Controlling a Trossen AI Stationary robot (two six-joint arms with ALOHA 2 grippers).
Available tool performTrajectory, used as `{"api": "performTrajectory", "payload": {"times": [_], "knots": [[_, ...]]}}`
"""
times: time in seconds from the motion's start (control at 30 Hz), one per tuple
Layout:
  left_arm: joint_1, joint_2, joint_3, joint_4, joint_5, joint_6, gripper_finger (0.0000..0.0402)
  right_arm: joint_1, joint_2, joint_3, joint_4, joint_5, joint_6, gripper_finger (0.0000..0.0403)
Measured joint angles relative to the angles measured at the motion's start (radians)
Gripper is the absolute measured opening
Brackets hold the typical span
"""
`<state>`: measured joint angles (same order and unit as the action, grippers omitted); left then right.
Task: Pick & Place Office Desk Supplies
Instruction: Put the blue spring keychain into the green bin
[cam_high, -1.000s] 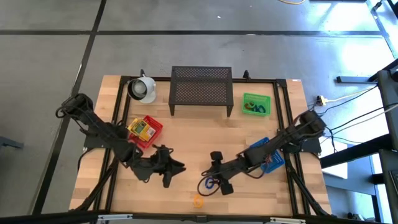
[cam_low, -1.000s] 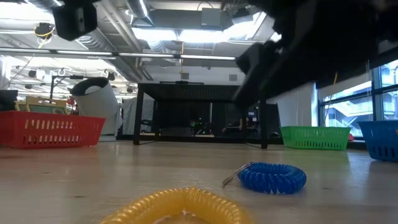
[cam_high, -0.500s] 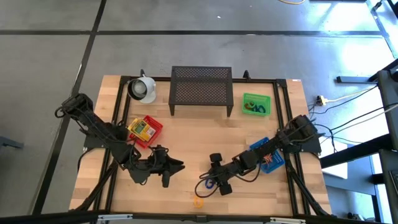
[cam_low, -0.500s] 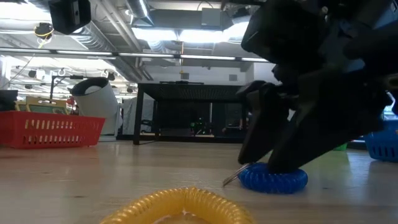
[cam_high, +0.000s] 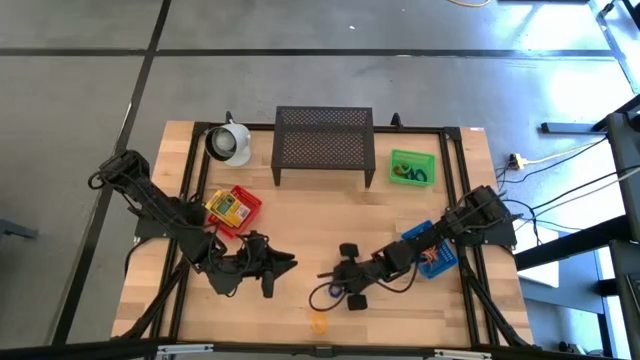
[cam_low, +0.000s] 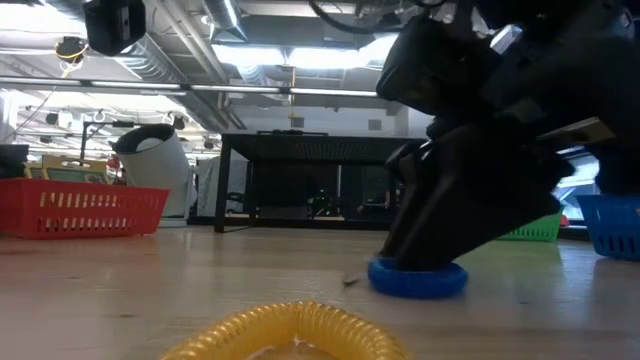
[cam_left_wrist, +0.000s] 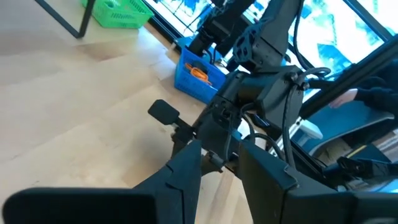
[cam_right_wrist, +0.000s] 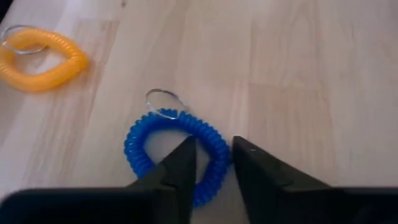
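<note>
Right wrist view: blue coiled loop (cam_right_wrist: 176, 151) with small metal ring (cam_right_wrist: 163, 99), flat on wooden surface (cam_right_wrist: 298, 68); right end effector (cam_right_wrist: 211, 163) fingers straddling, clamped on coil's near side.

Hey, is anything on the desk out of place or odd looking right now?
Two coil loops lie loose on the wood instead of in a bin: a blue coil loop that the right tool is pinching at its rim, and a yellow coil loop near the front edge. Nothing looks spilled or broken.
</note>
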<state>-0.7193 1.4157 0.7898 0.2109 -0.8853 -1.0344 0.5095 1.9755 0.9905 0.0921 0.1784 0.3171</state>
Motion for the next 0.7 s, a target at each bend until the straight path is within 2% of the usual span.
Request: {"api": "performTrajectory", "payload": {"times": [0.2, 0.43, 0.57, 0.7], "knots": [[0.0, 0.0, 0.0, -0.004, -0.015, 0.008, 0.0102, 0.001, 0.0, 0.0, -0.015, 0.004, 0.075, 0.0016], [0.001, 0.0, 0.0, -0.004, -0.039, 0.008, 0.0102, 0.001, -0.014, -0.002, -0.022, -0.01, 0.221, 0.0026], [0.001, 0.0, 0.0, -0.004, -0.041, 0.008, 0.0102, 0.004, -0.055, -0.008, -0.054, -0.029, 0.234, 0.0011], [0.001, 0.0, 0.0, -0.004, -0.045, 0.008, 0.0102, 0.004, -0.115, -0.006, -0.033, 0.005, 0.226, 0.0009]]}}
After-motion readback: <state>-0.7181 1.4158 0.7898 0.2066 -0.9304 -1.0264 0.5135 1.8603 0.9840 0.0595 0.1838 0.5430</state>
